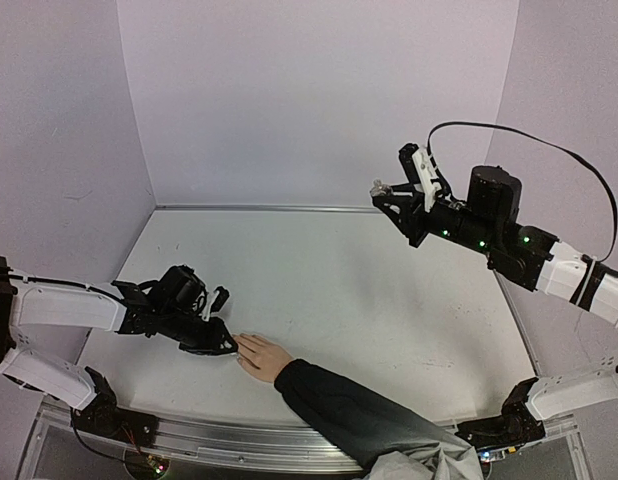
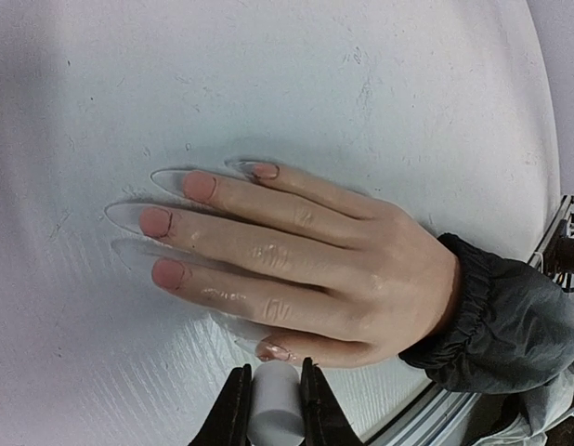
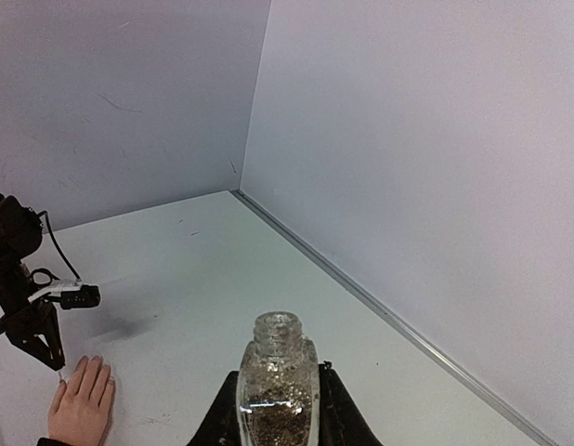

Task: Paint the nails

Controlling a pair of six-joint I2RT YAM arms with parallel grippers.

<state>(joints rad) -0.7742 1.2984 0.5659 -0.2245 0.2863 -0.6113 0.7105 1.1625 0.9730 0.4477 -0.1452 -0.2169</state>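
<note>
Hand: one (image 1: 264,357), palm down, flat on the desk (image 1: 369,290) by its near edge, left of middle; one dark sleeve (image 1: 339,405) covers the wrist.
Nails: five (image 2: 155,221) seen from the left wrist, four on fingers and one on the thumb, all resting on the desk; at least three are pink.
Left end effector: one (image 1: 225,346), low beside the fingertips, clamped on one white cylindrical cap (image 2: 275,413).
Right end effector: one (image 3: 280,373), raised above the desk's far right part, clamped on one clear glass bottle (image 3: 280,395), upright, neck open, glitter inside.
</note>
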